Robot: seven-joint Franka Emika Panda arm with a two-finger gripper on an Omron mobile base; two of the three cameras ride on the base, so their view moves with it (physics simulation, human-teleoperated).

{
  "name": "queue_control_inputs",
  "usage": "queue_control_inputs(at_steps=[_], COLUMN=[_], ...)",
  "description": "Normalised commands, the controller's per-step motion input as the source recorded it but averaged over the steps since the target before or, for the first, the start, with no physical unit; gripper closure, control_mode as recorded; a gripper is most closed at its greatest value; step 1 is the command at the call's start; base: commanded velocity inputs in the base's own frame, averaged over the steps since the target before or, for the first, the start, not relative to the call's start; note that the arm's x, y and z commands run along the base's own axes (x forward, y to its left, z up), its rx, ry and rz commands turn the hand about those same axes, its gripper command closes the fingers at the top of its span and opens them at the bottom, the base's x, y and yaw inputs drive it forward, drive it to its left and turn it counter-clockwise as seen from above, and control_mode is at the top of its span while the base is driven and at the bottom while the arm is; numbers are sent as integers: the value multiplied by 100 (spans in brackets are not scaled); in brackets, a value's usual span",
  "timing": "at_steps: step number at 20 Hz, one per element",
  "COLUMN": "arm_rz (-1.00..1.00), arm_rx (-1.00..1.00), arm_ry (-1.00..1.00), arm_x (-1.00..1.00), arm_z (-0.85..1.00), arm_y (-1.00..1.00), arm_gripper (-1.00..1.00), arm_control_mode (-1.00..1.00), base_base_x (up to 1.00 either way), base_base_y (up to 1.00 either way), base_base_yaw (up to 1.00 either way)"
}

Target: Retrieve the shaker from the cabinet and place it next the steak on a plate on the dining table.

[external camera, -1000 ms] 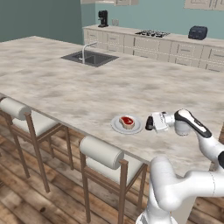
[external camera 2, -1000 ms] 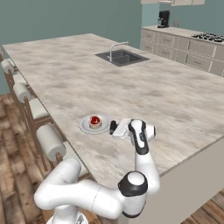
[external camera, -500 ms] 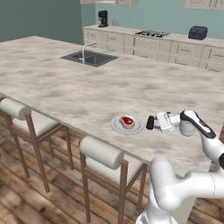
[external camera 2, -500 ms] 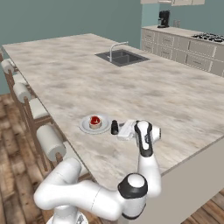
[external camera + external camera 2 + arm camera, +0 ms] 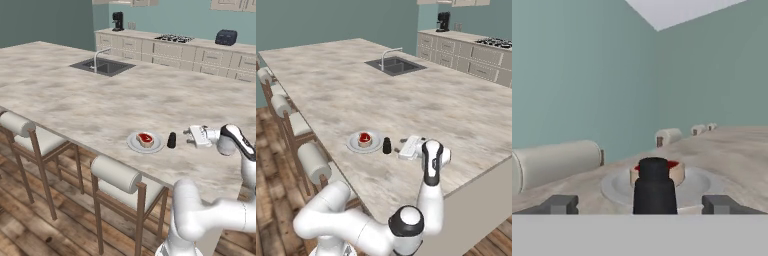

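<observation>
Backing away from the shaker [image 5: 171,140], the claw [image 5: 189,133] has let go since a second ago, when its fingers were closed around the black cylinder; now a clear gap separates them. Its fingers stand wide apart and hold nothing.

On the table [image 5: 100,100] the shaker stands upright by itself, just beside the plate [image 5: 145,142] and not touching it, on the side facing the claw. On the plate lies the steak [image 5: 146,139], red with a pale edge. From the right base camera the same row reads plate [image 5: 364,141], steak [image 5: 364,138], shaker [image 5: 387,145], then the claw [image 5: 401,146] a little farther along, level with the shaker and pointing at it.

Looking along the hand, the shaker [image 5: 655,186] stands dead centre between the two dark fingertips [image 5: 560,204], ahead of them and apart from both. Behind it sit the steak [image 5: 672,171] and the plate's rim [image 5: 614,185].

Two padded stools [image 5: 115,175] stand at the table's near edge.
</observation>
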Motion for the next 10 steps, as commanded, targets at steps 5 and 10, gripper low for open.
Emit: queue_control_inputs(at_steps=[5,10], arm_rz=[-11,0], arm_rx=[16,0], arm_ry=[-4,0], arm_x=[-38,0], arm_z=[53,0], arm_y=[-56,0], arm_gripper=[-100,-100], arm_control_mode=[-100,-100], base_base_x=[0,0], base_base_y=[0,0], base_base_yaw=[0,0])
